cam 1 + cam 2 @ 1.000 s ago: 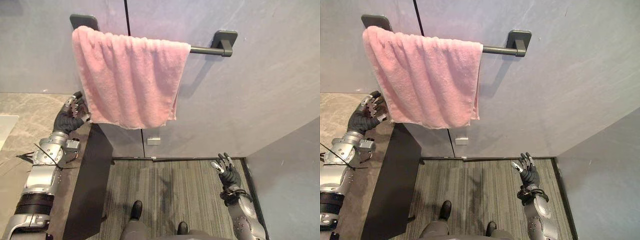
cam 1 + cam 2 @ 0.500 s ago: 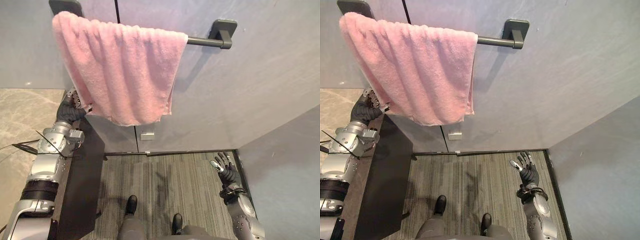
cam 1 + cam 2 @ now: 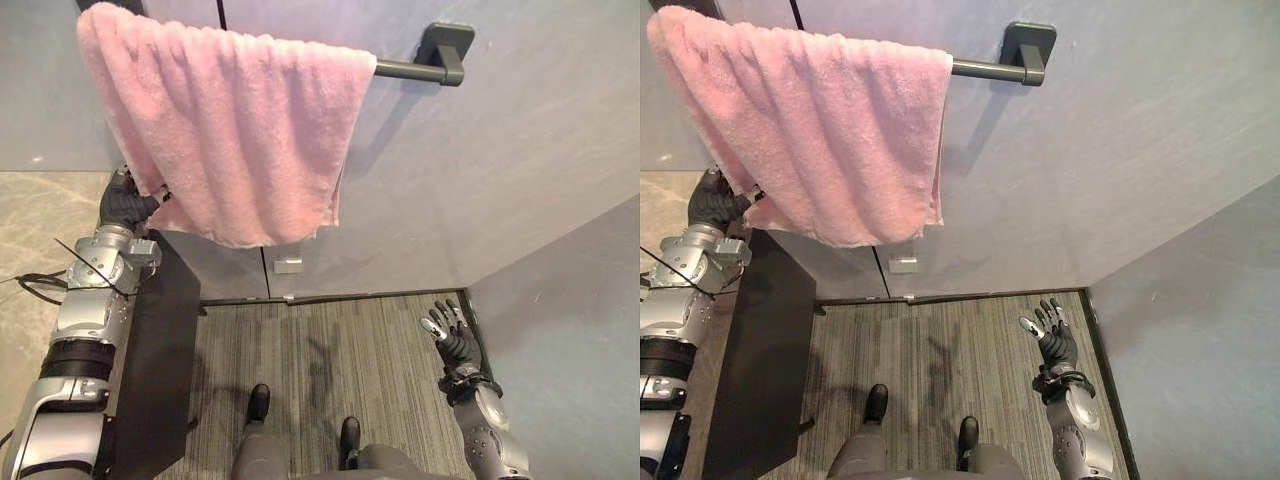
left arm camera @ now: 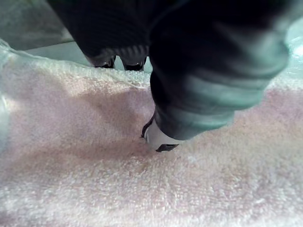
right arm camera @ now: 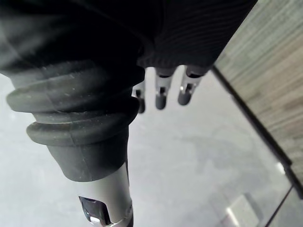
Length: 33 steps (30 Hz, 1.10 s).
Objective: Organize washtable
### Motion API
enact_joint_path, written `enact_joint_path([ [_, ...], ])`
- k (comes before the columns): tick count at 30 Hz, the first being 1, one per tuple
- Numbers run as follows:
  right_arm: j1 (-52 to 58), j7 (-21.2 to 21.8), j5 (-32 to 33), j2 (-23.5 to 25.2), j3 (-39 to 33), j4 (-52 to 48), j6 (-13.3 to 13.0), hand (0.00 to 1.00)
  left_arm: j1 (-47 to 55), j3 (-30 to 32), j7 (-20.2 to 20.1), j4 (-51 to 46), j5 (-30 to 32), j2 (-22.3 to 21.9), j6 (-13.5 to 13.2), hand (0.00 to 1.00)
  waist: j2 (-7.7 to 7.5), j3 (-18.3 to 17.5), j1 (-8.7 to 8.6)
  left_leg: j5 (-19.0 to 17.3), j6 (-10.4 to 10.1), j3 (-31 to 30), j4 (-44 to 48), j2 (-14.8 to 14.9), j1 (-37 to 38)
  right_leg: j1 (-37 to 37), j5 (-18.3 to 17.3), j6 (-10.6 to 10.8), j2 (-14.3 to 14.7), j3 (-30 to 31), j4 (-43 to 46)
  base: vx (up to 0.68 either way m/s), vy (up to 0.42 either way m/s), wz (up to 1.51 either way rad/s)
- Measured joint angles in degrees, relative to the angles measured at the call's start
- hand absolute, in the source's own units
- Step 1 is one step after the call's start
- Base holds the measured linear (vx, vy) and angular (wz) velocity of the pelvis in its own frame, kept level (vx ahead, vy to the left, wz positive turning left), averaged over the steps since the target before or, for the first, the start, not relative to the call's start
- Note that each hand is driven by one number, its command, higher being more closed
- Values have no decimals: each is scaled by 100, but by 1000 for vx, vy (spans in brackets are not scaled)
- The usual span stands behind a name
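Observation:
A pink towel (image 3: 230,130) hangs over a dark rail (image 3: 405,70) on the grey wall, with its folds reaching down to the counter's height. My left hand (image 3: 125,205) is raised at the towel's lower left edge. In the left wrist view its thumb (image 4: 163,137) presses on the pink towel (image 4: 94,179) while the fingers reach behind the edge, starting to close on the cloth. My right hand (image 3: 455,345) hangs low at the right above the floor, its fingers (image 5: 161,92) straight and holding nothing.
A marble countertop (image 3: 30,230) with a dark side panel (image 3: 165,360) runs along the left under my left arm. Striped floor (image 3: 330,350) lies below, with a small wall socket (image 3: 288,265) under the towel. A grey wall (image 3: 570,330) closes the right side.
My left hand went from open beside the towel's lower left edge to closing on that edge. The camera shifted right and down. The right hand stayed as it was.

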Motion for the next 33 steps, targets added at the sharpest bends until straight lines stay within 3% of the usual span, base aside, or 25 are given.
enact_joint_path([
  [9,-41,94,1,0,45,-110,0,0,-206,-16,-2,4,-54,-2,-1,100,-2,4,-50,1,1,1,1,-5,-1,39,0,-1,-2,2,-9,0,0,0],
  [13,-259,127,37,-17,391,-537,0,0,-207,-19,0,4,-55,-15,-2,100,0,5,-49,3,2,1,2,-5,40,78,6,-5,-2,0,-9,0,0,0],
  [18,-1599,223,104,-280,1004,-1086,-20,0,-309,-173,0,112,-170,-97,-6,100,27,23,21,25,-13,-17,1,-4,88,140,44,-18,-2,-12,-23,-3,0,1],
  [21,-2310,204,106,-310,1186,-1148,-183,0,-427,-175,11,241,-180,-207,-7,100,47,37,43,32,-17,-37,1,-3,108,180,54,-20,1,-34,-43,-19,-3,3],
  [24,-3064,89,123,-429,1340,-1134,-224,0,-449,-226,20,235,-291,-281,-10,100,117,83,176,41,-15,-30,1,-4,103,193,90,-14,1,-27,-88,0,0,0],
  [33,-4724,-340,192,-687,1718,-80,-226,0,-442,-220,187,189,-404,-504,-41,100,217,145,330,75,-39,-47,2,1,98,205,99,-21,9,-55,-89,-1,-2,1],
])
